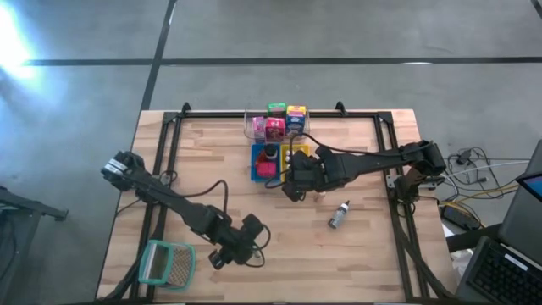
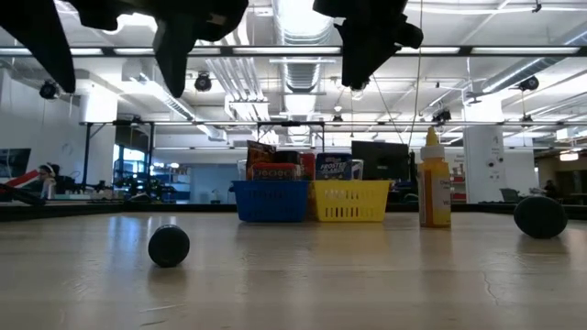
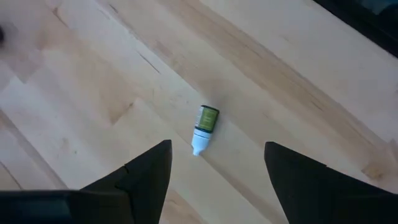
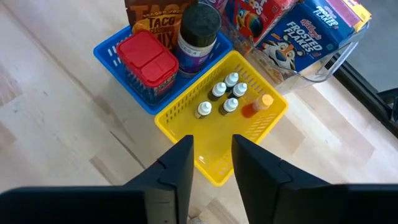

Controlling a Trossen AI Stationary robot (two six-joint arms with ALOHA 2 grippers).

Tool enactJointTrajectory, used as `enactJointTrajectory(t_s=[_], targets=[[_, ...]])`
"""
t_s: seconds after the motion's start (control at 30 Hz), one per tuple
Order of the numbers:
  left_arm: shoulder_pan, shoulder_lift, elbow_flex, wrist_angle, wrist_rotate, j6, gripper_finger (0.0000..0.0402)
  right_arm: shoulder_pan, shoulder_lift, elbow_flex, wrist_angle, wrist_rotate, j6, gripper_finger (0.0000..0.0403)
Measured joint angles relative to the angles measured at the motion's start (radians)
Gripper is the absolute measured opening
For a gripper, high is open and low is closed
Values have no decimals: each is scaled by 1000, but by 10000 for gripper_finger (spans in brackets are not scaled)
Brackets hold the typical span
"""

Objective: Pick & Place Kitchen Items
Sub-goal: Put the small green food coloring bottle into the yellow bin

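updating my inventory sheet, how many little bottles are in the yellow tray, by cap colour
white-capped bottles: 5
orange-capped bottle: 1
total in the yellow tray: 6

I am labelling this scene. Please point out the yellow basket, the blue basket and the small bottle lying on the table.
yellow basket [image 4: 186, 146]: right wrist view, bare floor.
blue basket [image 4: 109, 59]: right wrist view, rim.
small bottle [image 3: 204, 126]: left wrist view, body.
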Motion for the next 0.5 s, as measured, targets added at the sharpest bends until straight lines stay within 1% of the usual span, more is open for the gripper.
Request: enactJointTrajectory(t_s=[0.1,0.3,0.4,0.5], targets=[[0,1,-8,-3,0,18,261,4,0,0,0,0,1,99],[-6,18,-8,-7,-1,5,261,6,0,0,0,-4,3,93],[-13,23,-16,8,0,-11,261,6,0,0,0,-4,3,97],[-13,23,-60,57,2,-14,261,6,0,0,0,-4,3,107]])
